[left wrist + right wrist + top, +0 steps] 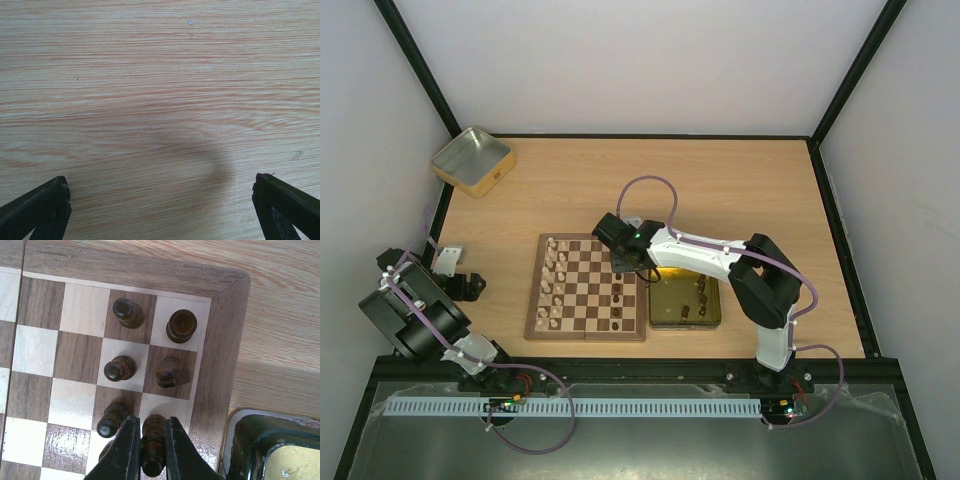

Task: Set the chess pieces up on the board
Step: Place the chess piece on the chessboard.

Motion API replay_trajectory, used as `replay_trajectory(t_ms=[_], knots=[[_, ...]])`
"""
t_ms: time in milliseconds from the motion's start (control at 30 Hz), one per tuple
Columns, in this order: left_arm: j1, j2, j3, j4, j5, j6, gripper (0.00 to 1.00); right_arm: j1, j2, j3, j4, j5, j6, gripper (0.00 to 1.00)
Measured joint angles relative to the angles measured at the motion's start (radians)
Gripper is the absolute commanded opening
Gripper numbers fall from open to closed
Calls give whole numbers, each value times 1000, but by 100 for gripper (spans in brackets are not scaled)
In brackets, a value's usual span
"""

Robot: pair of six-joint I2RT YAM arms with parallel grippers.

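Releasing one dark piece [152, 442] from the right fingers [125, 452], opening around it to let it go. Placing it on the board [218, 355] in the edge file nearest the yellow-gold tin [715, 312], at the light square third from the board's far corner, next along from the knight [172, 372] and the rook [181, 326]. Running the piece's long axis in line with the fingers, so roughly upright, base toward the board; touching the square or just above it, cannot tell. Judging the coming move as finishing the release and lifting away, minding the dark pawn [112, 417] just beside it on the board-centre side. Spreading the left fingers [37, 207] wide over bare desk [160, 75], well apart from the board's left rim, holding nothing; right arm being far nearer.
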Motion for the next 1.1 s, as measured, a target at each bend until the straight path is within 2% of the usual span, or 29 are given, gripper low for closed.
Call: replay_trajectory(t_ms=[167,400,800,1100], knots=[[2,1,0,0,3,1,99,0,1,0,0,9,-2,9],[2,1,0,0,3,1,99,0,1,0,0,11,-3,16],[5,2,1,0,7,2,99,0,1,0,0,11,-3,17],[6,3,1,-1,10,6,99,0,-13,13,-24,25,-3,23]])
